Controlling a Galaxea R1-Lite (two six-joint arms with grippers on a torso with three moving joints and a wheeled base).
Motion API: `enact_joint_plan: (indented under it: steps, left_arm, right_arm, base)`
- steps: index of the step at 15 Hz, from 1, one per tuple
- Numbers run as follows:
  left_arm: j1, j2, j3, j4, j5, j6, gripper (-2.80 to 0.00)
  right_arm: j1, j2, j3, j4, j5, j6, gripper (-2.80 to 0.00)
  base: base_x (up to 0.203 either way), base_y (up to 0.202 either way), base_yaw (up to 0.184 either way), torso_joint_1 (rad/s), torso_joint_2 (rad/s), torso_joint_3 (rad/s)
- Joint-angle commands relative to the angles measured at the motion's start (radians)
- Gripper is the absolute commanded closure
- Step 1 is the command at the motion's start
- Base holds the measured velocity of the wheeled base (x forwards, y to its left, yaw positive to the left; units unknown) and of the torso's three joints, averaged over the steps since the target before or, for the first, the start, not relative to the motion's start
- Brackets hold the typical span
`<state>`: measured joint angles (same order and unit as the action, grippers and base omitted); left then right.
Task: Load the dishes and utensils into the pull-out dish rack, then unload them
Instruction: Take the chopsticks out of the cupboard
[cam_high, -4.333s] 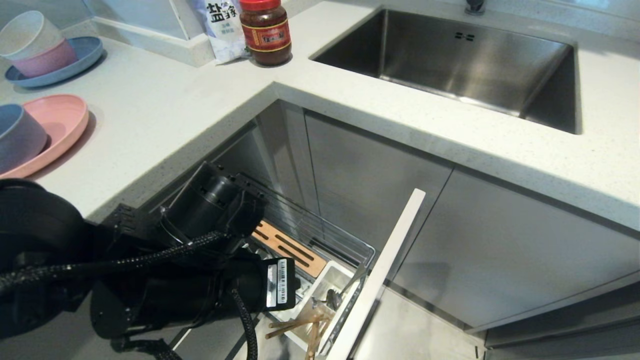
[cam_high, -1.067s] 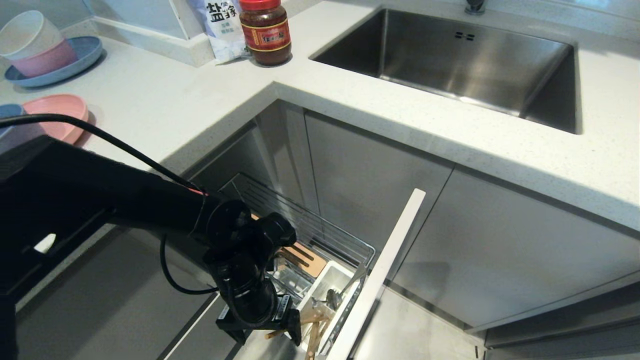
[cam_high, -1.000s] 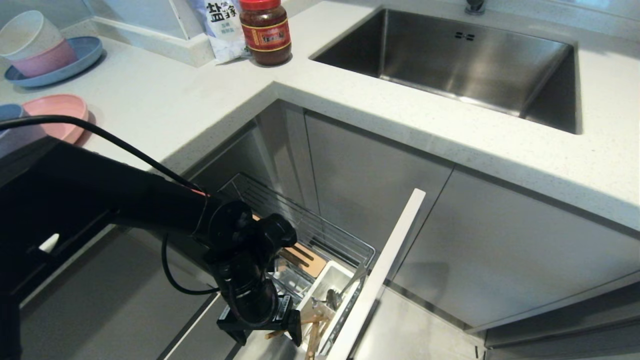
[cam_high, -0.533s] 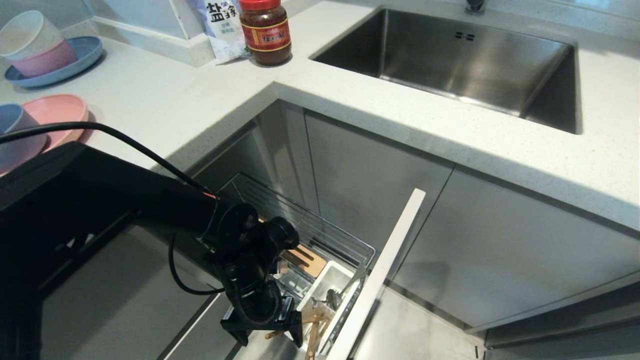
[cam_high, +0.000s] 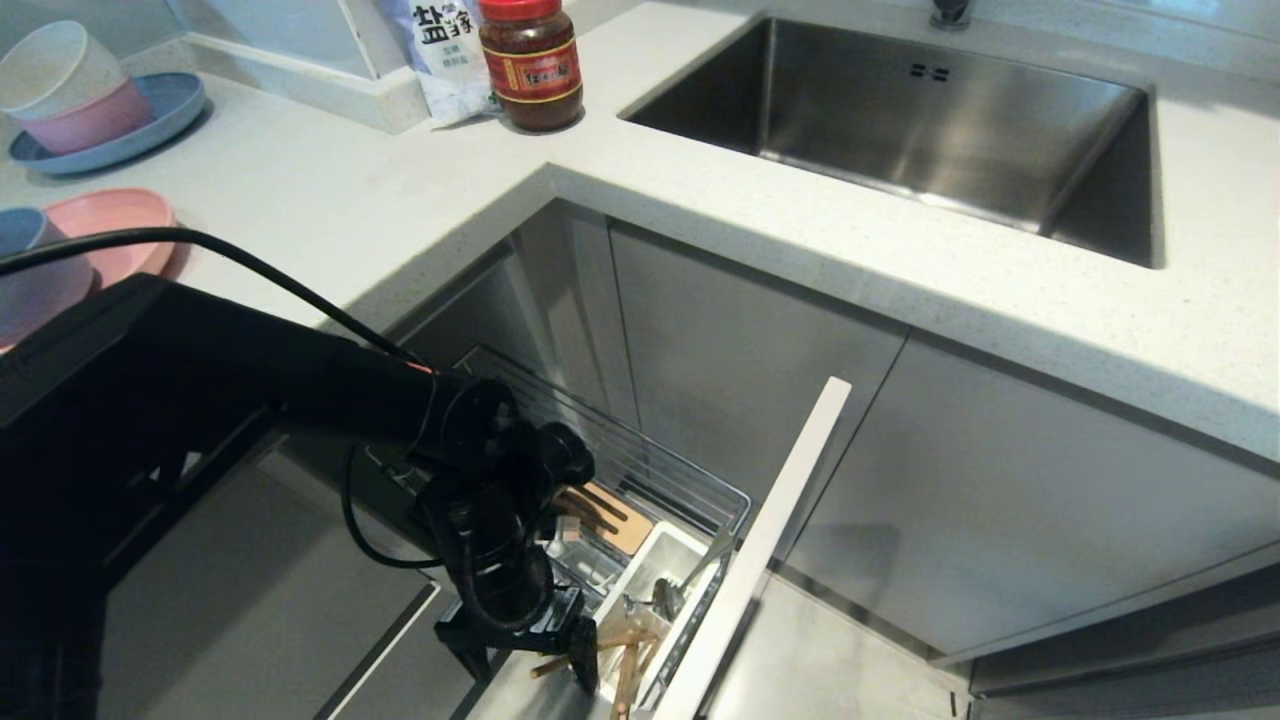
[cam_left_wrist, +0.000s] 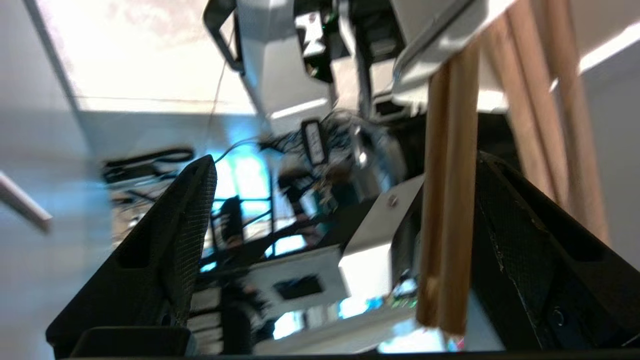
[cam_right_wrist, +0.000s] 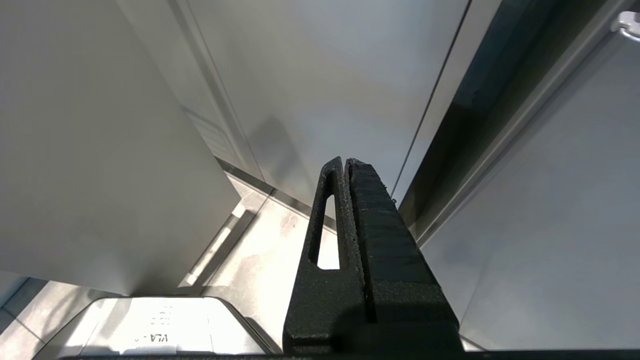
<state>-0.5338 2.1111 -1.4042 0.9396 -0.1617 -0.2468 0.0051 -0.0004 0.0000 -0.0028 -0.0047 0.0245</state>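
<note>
The pull-out dish rack (cam_high: 650, 478) stands drawn out under the counter, its pale cabinet front (cam_high: 770, 540) ajar. Its white utensil cup (cam_high: 672, 545) holds the wooden chopsticks (cam_high: 612, 648), a steel spoon (cam_high: 667, 596) and a fork (cam_high: 716, 552). My left gripper (cam_high: 522, 662) hangs open beside the cup. In the left wrist view the chopsticks (cam_left_wrist: 446, 225) lie between the open left gripper (cam_left_wrist: 344, 165) fingers, close to one finger (cam_left_wrist: 510, 225). The pink plate (cam_high: 115, 228) and blue-grey bowl (cam_high: 30, 275) sit on the counter at far left. My right gripper (cam_right_wrist: 345, 164) is shut and parked low by the cabinets.
A slotted wooden block (cam_high: 618, 518) lies in the rack behind the cup. Stacked cream and pink bowls on a blue plate (cam_high: 150, 125), a red-lidded jar (cam_high: 530, 62) and a white bag (cam_high: 440, 50) stand at the counter's back. The steel sink (cam_high: 900, 120) is at right.
Over four seconds the left arm dropped from above the rack to the utensil cup. In the last second the wrist turned slightly and the gripper stayed open at the chopsticks.
</note>
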Motion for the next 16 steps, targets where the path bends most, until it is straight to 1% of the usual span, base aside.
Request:
enact_joint_plan:
  steps: [1,7,9,16]
  left_arm:
    - [0.005,0.020,-0.037,0.045,-0.001,0.022,-2.80]
    - [0.002,0.081,-0.137,0.128,-0.016,0.033,-2.80]
    - [-0.005,0.097,-0.164,0.135,-0.024,0.032,-2.80]
    - [-0.006,0.106,-0.164,0.143,-0.030,0.032,-2.80]
  right_arm:
    - [0.000,-0.004,0.002,0.000,0.000,0.000,0.00]
    - [0.000,-0.004,0.002,0.000,0.000,0.000,0.00]
    - [0.000,-0.004,0.002,0.000,0.000,0.000,0.00]
    - [0.001,-0.004,0.002,0.000,0.000,0.000,0.00]
  base:
    - [0.000,0.000,0.000,0.000,0.00,0.000]
    - [0.000,0.000,0.000,0.000,0.00,0.000]
    - [0.000,0.000,0.000,0.000,0.00,0.000]
    - [0.000,0.000,0.000,0.000,0.00,0.000]
